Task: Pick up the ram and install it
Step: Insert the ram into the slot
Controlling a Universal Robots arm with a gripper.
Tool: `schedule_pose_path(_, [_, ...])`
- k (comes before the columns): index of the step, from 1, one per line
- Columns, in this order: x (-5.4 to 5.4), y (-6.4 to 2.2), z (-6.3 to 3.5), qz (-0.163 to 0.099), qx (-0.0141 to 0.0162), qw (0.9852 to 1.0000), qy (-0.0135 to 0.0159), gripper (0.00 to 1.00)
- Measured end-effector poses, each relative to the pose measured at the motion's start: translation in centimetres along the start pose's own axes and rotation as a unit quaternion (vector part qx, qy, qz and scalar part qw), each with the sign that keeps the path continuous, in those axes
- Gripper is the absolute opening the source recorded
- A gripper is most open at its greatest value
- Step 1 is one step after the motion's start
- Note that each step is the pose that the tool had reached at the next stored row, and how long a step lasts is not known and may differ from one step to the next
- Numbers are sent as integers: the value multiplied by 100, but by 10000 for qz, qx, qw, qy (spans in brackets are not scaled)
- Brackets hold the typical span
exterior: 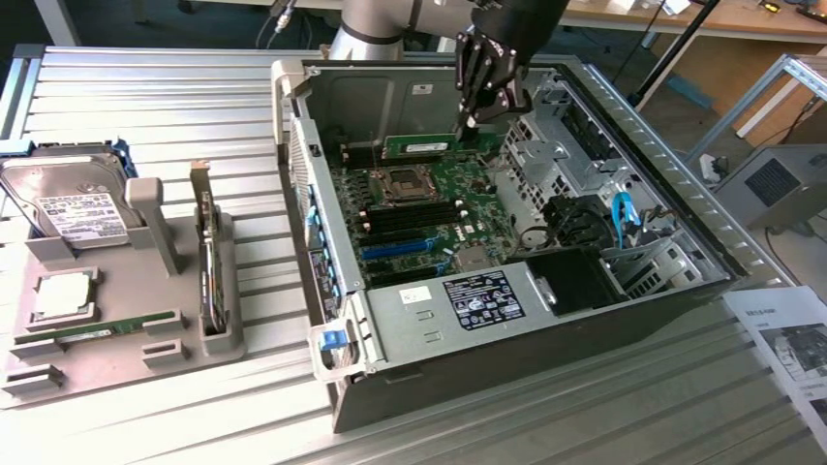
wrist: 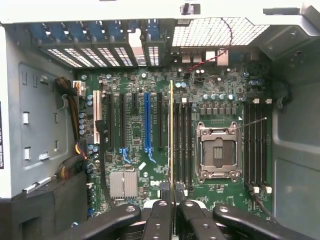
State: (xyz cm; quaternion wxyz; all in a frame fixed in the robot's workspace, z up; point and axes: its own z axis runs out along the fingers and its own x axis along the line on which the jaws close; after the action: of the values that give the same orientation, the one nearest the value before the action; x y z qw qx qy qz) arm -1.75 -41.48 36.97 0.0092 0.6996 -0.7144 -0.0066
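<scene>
Wrist view: the tool (wrist: 172, 202) is clamped nearly shut on the ram (wrist: 171, 135), which runs edge-on straight ahead of it, above the motherboard (wrist: 135, 130).

Computer case (exterior: 543, 358) at centre right of the exterior view, motherboard (exterior: 427, 208) inside it, gripper (exterior: 474, 120) at upper centre over the board, the ram (exterior: 420, 145) clamped in it, tray (exterior: 130, 363) at left, hard drive (exterior: 72, 199) on its far end, expansion card (exterior: 207, 262) along its right edge, paper sheet (exterior: 788, 339) at lower right.
</scene>
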Motion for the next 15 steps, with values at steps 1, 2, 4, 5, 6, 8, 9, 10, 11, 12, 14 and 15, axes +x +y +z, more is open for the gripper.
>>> schedule_pose_path(1, [-24, 0, 4, 0, 0, 10000, 0, 12])
schedule_pose_path(2, [-41, 1, 6, 0, 0, 10000, 1, 12])
schedule_pose_path(4, [-63, 1, 11, 0, 0, 10000, 8, 12])
schedule_pose_path(5, [-72, 1, 15, 0, 0, 10000, 12, 12])
schedule_pose_path(6, [-77, 1, 20, 0, 1, 10000, 16, 12])
schedule_pose_path(8, [-85, 0, 35, 0, 1, 10000, 27, 12])
schedule_pose_path(9, [-86, 0, 41, 0, 1, 10000, 28, 12])
schedule_pose_path(10, [-86, 0, 51, 1, 1, 10000, 28, 12])
schedule_pose_path(11, [-86, 0, 63, 0, 1, 10000, 28, 12])
schedule_pose_path(12, [-87, 0, 75, 0, 1, 10000, 28, 12])
schedule_pose_path(14, [-87, -1, 110, 0, 1, 10000, 31, 12])
schedule_pose_path(15, [-88, -1, 118, 0, 1, 10000, 31, 12])
